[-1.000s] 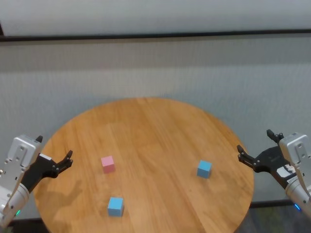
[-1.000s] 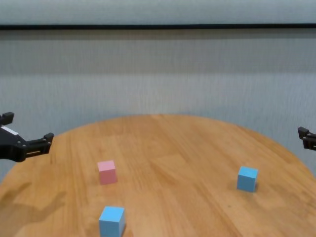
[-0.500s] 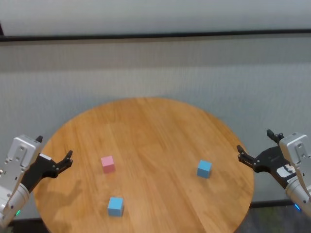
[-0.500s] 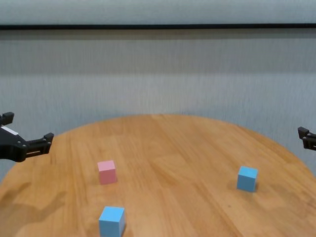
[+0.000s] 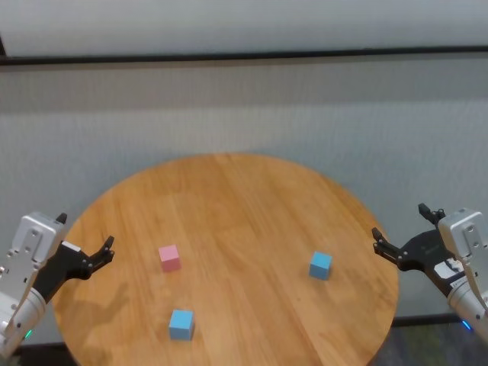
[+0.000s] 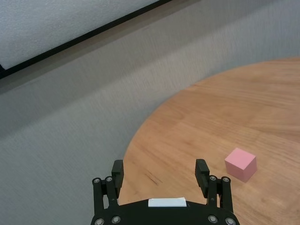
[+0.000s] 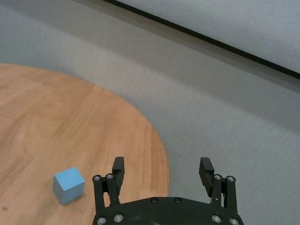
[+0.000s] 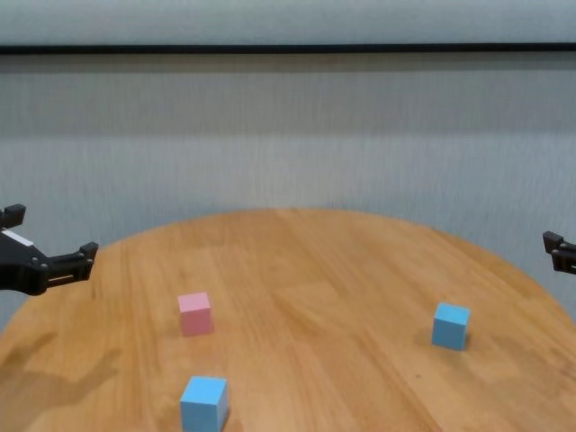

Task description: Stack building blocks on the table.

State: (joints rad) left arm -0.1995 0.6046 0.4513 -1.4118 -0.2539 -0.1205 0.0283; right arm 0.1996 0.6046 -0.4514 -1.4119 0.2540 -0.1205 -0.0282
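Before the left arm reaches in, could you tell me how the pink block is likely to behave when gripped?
The pink block looks like a rigid cube with flat faces, so it should sit square between jaws and not roll. Its matte surface suggests little slipping. Being small, it is probably light and may slide on the table if nudged.

I can read no text, label, brand, number or sign anywhere here.
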